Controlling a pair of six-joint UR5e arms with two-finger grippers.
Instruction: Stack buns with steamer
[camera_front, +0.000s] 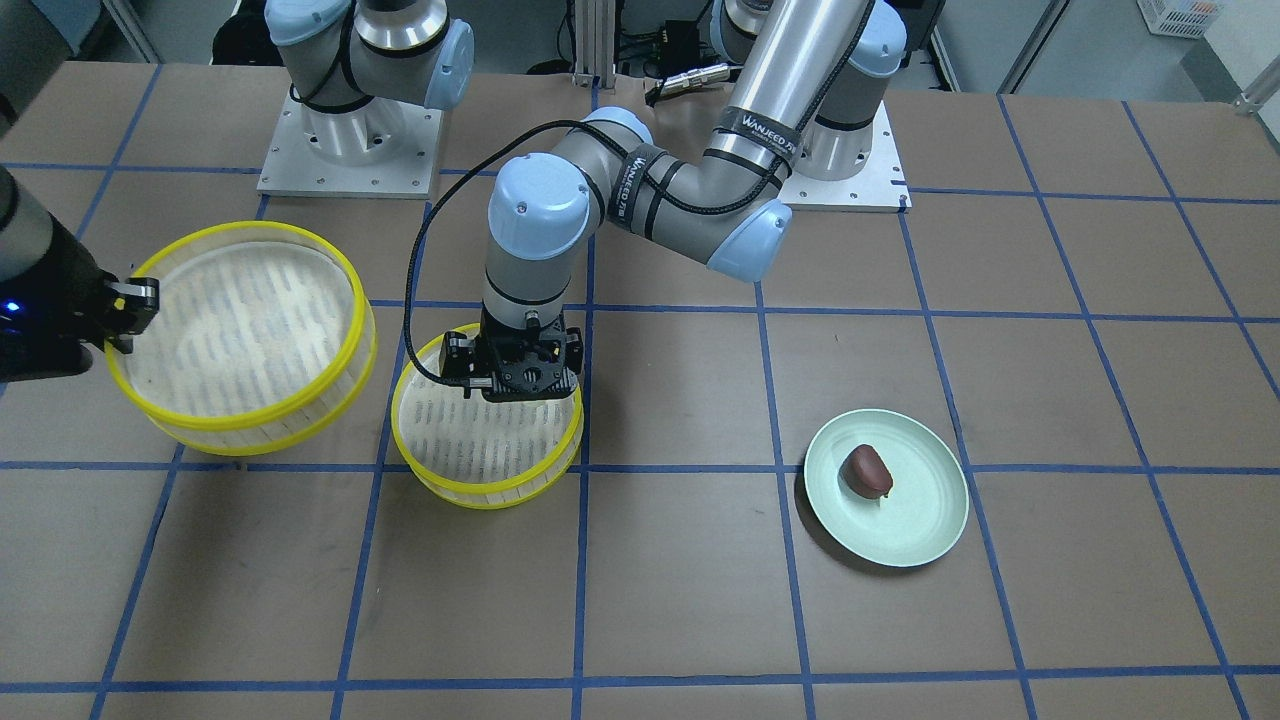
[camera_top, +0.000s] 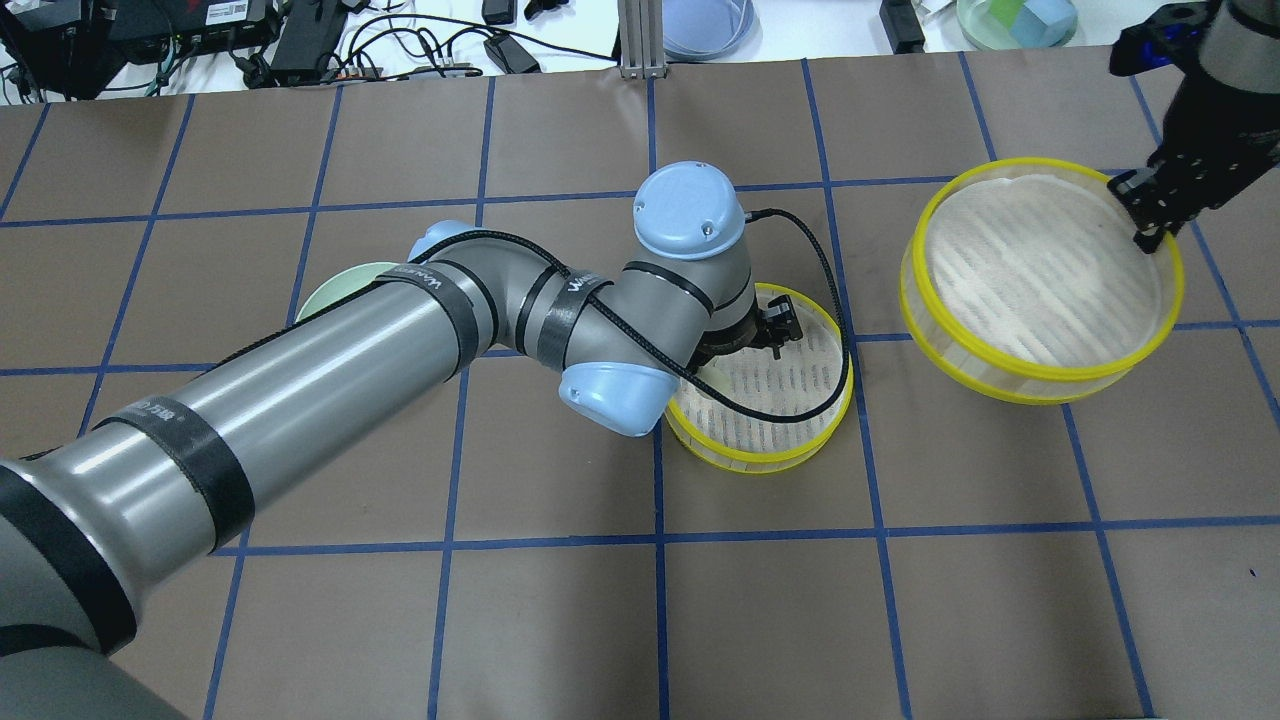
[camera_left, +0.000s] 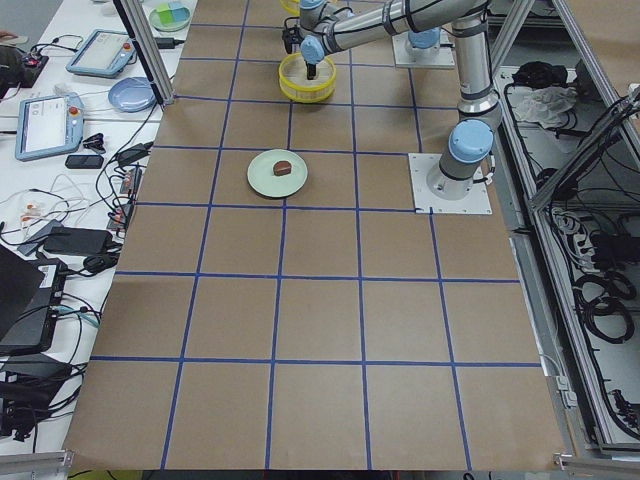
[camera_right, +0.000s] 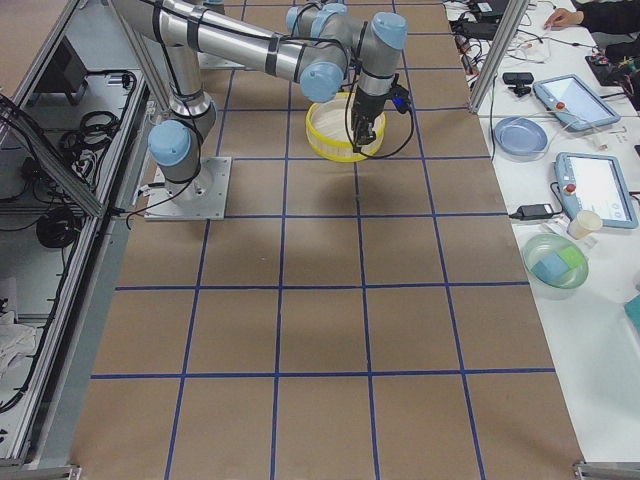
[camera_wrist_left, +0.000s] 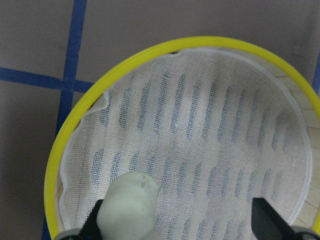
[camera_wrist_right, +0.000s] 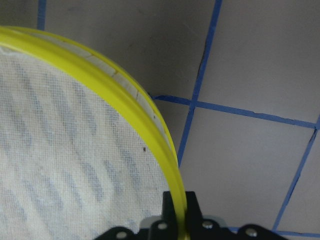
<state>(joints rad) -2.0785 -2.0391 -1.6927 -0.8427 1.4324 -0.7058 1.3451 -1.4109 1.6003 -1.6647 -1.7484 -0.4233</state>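
The pale cream bun (camera_wrist_left: 129, 205) lies on the cloth inside the small yellow-rimmed steamer (camera_front: 487, 462), touching one fingertip (camera_wrist_left: 94, 223). My left gripper (camera_wrist_left: 180, 225) hangs over this steamer with its jaws wide apart, open. The dark reddish-brown bun (camera_front: 868, 472) sits on the green plate (camera_front: 915, 520). My right gripper (camera_front: 130, 305) is shut on the rim of the large steamer tier (camera_front: 245, 330) and holds it tilted. The rim runs between the fingers in the right wrist view (camera_wrist_right: 176, 200).
The green plate is mostly hidden behind my left arm in the overhead view (camera_top: 335, 290). The two arm bases (camera_front: 350, 150) stand at the robot's table edge. Cables and devices (camera_top: 300, 40) lie past the far edge. Blue tape lines grid the brown table.
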